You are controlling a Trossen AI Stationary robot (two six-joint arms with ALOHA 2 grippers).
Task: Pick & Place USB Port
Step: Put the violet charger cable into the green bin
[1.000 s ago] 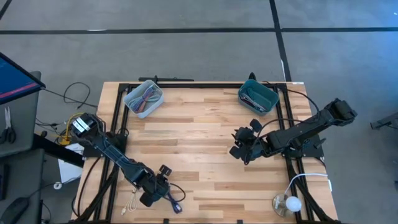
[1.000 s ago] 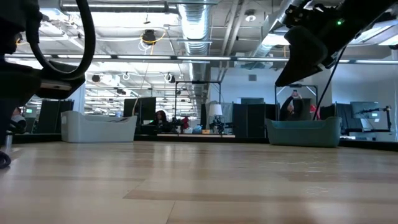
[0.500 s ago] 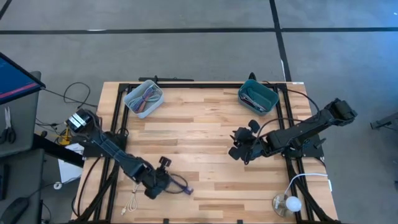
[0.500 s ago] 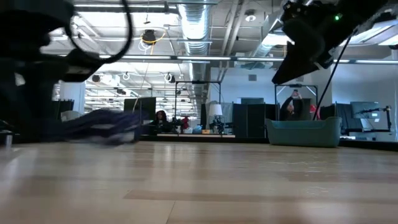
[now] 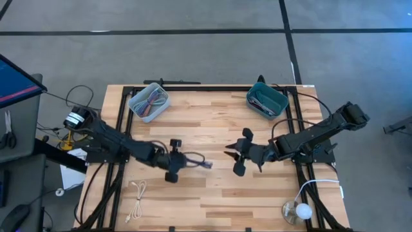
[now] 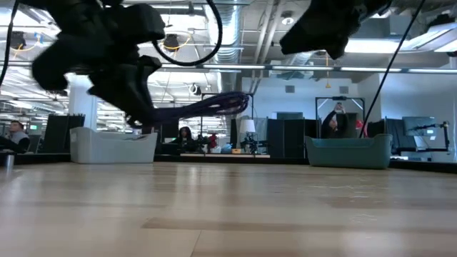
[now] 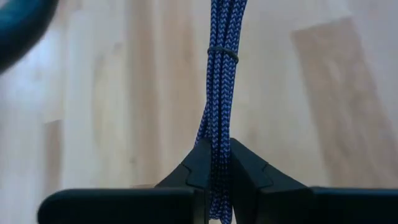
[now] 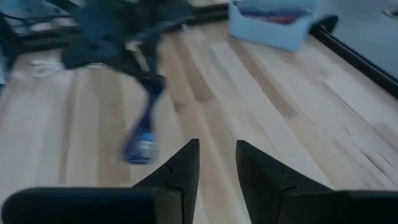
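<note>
A bundled blue-purple braided USB cable [image 5: 197, 162] sticks out level from my left gripper [image 5: 182, 159], which is shut on it over the middle of the table. A thin band [image 7: 222, 53] ties the bundle. In the low view the cable [image 6: 214, 106] hangs well above the tabletop. My right gripper [image 5: 233, 154] is open a short way to the right of the cable's free end and faces it. Its wrist view shows the cable [image 8: 143, 127] ahead of the open fingers [image 8: 216, 163]. My left gripper pinches the cable bundle between its two fingers at one end [image 7: 215, 154], with several strands side by side. The fingers point steeply down toward the table's right and lie along the bundle. The cable is lifted clear and juts out nearly level beyond the fingertips.
A pale grey bin [image 5: 148, 102] with cables sits at the far left and a teal bin [image 5: 266, 100] at the far right. A white cable [image 5: 136, 201] lies near the table's near left edge. A bulb [image 5: 297, 211] rests at the near right corner.
My left gripper has swung from the table's near edge up and toward the middle, carrying the cable off the table until it juts toward the right. My right gripper has shifted a little toward the table's left, nearer the cable, and has turned.
</note>
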